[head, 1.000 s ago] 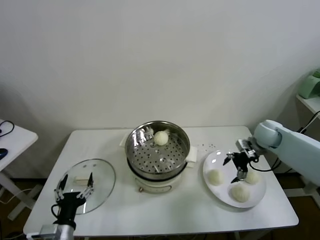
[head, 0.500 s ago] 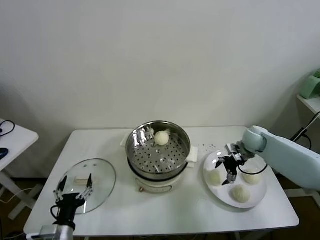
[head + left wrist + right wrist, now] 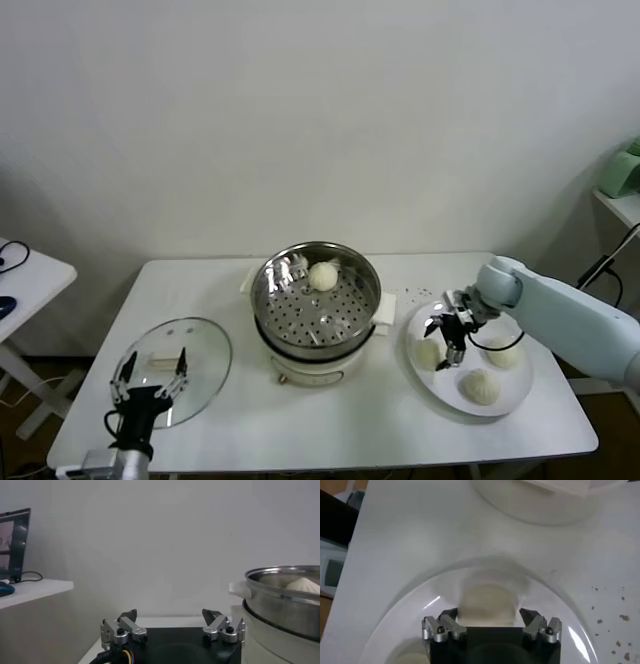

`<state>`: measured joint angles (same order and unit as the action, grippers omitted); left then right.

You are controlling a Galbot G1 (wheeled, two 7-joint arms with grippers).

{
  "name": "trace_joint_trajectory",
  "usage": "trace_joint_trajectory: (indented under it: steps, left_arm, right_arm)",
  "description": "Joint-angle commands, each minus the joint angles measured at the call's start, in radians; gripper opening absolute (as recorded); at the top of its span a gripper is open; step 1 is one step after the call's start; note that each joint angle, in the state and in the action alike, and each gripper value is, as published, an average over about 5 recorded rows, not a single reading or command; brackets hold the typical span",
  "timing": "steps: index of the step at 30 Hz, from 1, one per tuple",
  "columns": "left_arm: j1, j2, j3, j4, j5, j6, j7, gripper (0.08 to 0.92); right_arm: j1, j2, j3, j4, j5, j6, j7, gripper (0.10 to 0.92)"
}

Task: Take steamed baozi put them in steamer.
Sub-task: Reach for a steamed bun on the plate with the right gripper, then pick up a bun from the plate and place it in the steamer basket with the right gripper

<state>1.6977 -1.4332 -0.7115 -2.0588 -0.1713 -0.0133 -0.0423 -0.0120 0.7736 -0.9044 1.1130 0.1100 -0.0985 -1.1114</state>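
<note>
Right claw (image 3: 443, 335) straddles one of three plated baozi (image 3: 429, 354).

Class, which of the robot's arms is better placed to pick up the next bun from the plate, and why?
The right. Its open end effector hangs over the round white plate, straddling the nearest cream-white steamed bun. The left end effector waits over the flat glass lid, to the left of the shiny steel steamer basket.

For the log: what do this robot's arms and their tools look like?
The right arm has a smooth pale blue-white shell with a rounded joint. Both the right tool and left tool are black with silver metal fingers; coloured wires show at the left one's base.
</note>
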Motion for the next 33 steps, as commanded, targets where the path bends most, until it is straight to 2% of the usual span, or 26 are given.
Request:
trace_joint_trajectory:
  steps: [1, 7, 14, 21, 26, 33]
  left_arm:
    - [-0.002, 0.001, -0.001, 0.000, 0.001, 0.001, -0.001, 0.823]
    - [-0.002, -0.001, 0.001, 0.000, 0.002, 0.001, -0.001, 0.823]
    - [-0.003, -0.001, -0.001, -0.003, 0.002, 0.003, -0.001, 0.823]
    - [-0.006, -0.001, 0.000, -0.009, 0.002, 0.007, -0.001, 0.823]
    - [-0.006, -0.002, 0.003, -0.014, 0.001, 0.009, -0.001, 0.823]
    - [-0.004, -0.012, 0.012, -0.029, 0.001, 0.010, 0.001, 0.823]
  right_arm:
    - [-0.005, 0.008, 0.005, -0.009, -0.004, 0.000, -0.011, 0.812]
    - [-0.005, 0.004, 0.004, -0.009, -0.004, 0.000, -0.012, 0.711]
    - [-0.001, 0.000, 0.007, -0.007, 0.005, 0.001, -0.007, 0.648]
    - [0.067, -0.019, -0.020, 0.002, 0.064, -0.009, -0.006, 0.643]
    - [0.237, -0.028, -0.125, 0.003, 0.206, -0.032, -0.008, 0.647]
    - [0.560, 0.033, -0.344, -0.058, 0.490, -0.069, -0.012, 0.645]
